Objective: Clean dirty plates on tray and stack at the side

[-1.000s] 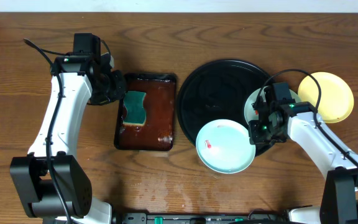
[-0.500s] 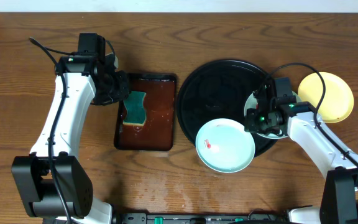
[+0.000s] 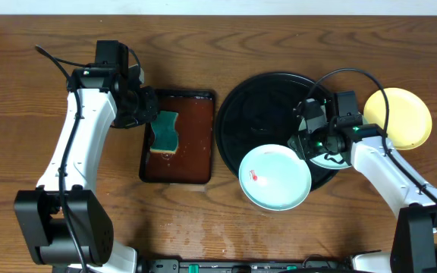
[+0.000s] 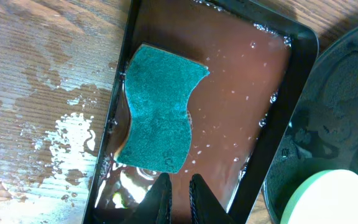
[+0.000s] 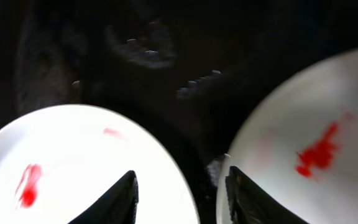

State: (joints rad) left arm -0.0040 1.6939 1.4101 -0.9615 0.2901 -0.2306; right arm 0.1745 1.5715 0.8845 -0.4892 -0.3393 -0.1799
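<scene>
The black tray (image 3: 260, 106) holds two mint-white plates. One plate (image 3: 275, 178) lies over its front rim, with a red smear. The other plate (image 3: 327, 160) is mostly hidden under my right arm at the tray's right side. The yellow plate (image 3: 398, 117) lies on the table right of the tray. My right gripper (image 3: 306, 133) is open and empty. In the right wrist view it (image 5: 179, 186) hovers over the gap between the left plate (image 5: 73, 155) and the right plate (image 5: 303, 143), both red-smeared. My left gripper (image 3: 149, 114) is shut and empty.
A brown rectangular tray (image 3: 196, 163) of water holds a teal sponge (image 3: 164, 131). In the left wrist view the sponge (image 4: 160, 118) lies just ahead of the shut fingers (image 4: 178, 186). Water is splashed on the wood (image 4: 67, 130) left of that tray.
My right gripper has moved left, off the right-hand mint plate toward the gap between the two plates. My left arm shifted slightly over the brown tray, then held still.
</scene>
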